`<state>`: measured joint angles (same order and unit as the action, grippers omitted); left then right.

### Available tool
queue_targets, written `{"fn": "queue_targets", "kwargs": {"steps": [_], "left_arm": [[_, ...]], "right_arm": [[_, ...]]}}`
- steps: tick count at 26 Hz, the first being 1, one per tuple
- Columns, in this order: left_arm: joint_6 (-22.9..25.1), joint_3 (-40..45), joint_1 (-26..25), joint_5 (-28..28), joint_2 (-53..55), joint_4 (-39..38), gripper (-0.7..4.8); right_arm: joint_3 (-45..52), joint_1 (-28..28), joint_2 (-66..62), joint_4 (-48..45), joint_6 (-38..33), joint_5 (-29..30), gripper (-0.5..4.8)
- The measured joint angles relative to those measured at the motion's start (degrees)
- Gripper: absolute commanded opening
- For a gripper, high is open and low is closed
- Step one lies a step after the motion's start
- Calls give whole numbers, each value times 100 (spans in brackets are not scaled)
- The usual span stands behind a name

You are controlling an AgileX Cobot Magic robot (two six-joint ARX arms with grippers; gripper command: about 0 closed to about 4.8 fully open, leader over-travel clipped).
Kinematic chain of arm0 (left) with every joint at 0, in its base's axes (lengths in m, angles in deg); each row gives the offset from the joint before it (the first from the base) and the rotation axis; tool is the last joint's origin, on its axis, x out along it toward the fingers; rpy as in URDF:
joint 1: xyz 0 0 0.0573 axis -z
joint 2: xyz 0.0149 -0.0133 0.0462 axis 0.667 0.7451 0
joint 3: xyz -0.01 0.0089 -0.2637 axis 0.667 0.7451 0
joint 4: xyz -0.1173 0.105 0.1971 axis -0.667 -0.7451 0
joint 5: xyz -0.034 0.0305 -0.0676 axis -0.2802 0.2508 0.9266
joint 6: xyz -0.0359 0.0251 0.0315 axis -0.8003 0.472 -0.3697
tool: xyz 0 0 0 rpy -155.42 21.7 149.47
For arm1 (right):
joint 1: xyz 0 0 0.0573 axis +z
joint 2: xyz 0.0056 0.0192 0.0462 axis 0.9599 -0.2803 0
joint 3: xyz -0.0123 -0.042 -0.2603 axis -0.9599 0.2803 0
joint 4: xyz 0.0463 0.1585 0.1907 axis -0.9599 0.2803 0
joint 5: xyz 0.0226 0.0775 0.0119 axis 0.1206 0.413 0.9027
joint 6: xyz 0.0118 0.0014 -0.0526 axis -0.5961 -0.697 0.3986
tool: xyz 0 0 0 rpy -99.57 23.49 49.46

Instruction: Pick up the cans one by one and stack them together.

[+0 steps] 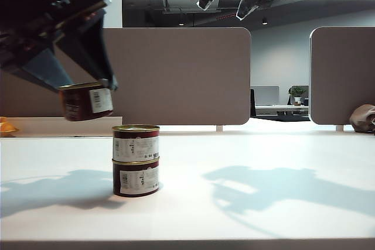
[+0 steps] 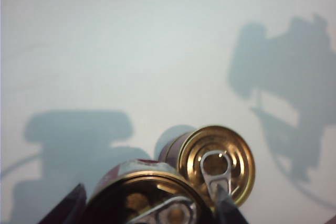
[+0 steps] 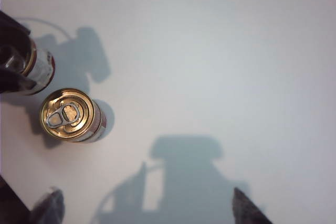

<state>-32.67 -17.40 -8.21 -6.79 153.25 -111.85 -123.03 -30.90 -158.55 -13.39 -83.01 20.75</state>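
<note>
The third can (image 1: 87,102), rigid and slick-sided, hangs clamped in your left gripper (image 1: 88,89), left of the two-can stack (image 1: 136,159); your right gripper (image 3: 147,208) hovers empty, jaws spread.

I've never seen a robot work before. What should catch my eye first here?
First, the can held in the air by the left gripper, its fingers clamped on it, up and left of the rest. Next, the two-can stack standing mid-table. The right gripper hangs open, high at the top, holding nothing.
</note>
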Motion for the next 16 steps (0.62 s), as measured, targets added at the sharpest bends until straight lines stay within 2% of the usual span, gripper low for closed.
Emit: {"fn": "queue_targets", "kwargs": {"steps": [6,16], "left_arm": [[7,-546,4,125,461,50,206],[24,-566,306,278,776,55,206]], "right_arm": [[2,-90,105,92,2,0,386],[2,-466,358,111,2,-2,385]]}}
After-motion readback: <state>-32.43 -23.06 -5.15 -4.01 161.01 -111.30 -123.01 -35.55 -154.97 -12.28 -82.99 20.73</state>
